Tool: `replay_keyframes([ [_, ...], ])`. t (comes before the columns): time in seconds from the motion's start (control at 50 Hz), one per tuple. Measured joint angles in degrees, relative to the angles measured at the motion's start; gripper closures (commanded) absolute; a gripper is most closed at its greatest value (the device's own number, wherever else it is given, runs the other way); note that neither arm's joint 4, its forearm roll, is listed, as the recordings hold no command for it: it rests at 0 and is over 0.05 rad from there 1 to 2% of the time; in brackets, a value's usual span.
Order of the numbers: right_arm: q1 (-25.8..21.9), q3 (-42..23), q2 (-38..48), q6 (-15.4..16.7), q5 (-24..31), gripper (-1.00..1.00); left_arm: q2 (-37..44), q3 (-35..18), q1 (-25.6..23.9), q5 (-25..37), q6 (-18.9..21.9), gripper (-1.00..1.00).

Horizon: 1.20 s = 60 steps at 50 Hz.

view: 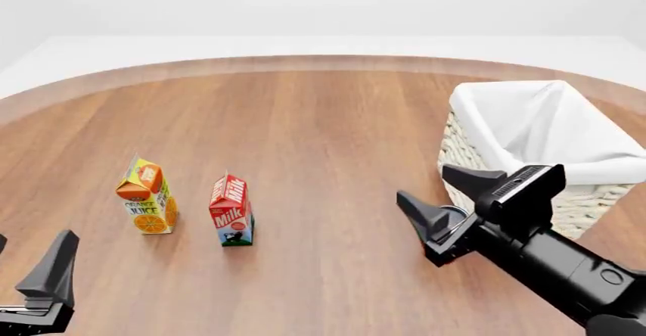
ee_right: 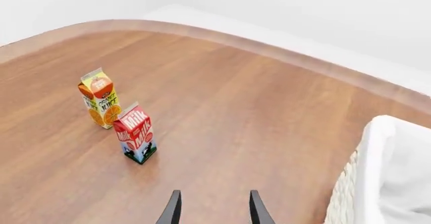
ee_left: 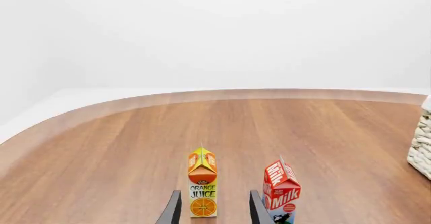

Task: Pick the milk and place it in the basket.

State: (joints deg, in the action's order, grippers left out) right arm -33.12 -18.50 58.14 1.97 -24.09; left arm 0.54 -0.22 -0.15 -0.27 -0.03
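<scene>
Milk [view: 232,210]: upright on counter [view: 333,124], just right of juice [view: 147,197]. Left hand [view: 30,275] nearer, agape, empty. Right hand [view: 449,192] by basket [view: 485,154], likewise.

Juice carton [view: 147,197] crowds milk [view: 231,210]; elsewhere open.

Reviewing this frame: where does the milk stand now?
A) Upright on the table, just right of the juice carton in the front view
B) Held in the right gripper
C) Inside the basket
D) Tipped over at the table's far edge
A: the milk stands upright on the wooden table beside the juice carton, apart from the basket, and the right gripper is open and empty.
</scene>
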Motion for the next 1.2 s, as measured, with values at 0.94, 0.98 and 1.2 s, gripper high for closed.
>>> replay_keyframes([
  [0.94,-5.7,-24.0,11.0,-15.3,19.6,-1.0,0.0,0.0,0.0,0.0,0.0,-1.0],
  [0.98,-5.9,-24.9,11.6,-16.1,20.1,-1.0,0.0,0.0,0.0,0.0,0.0,-1.0],
  [1.2,-7.0,-29.3,15.0,-20.8,22.3,-1.0,0.0,0.0,0.0,0.0,0.0,-1.0],
])
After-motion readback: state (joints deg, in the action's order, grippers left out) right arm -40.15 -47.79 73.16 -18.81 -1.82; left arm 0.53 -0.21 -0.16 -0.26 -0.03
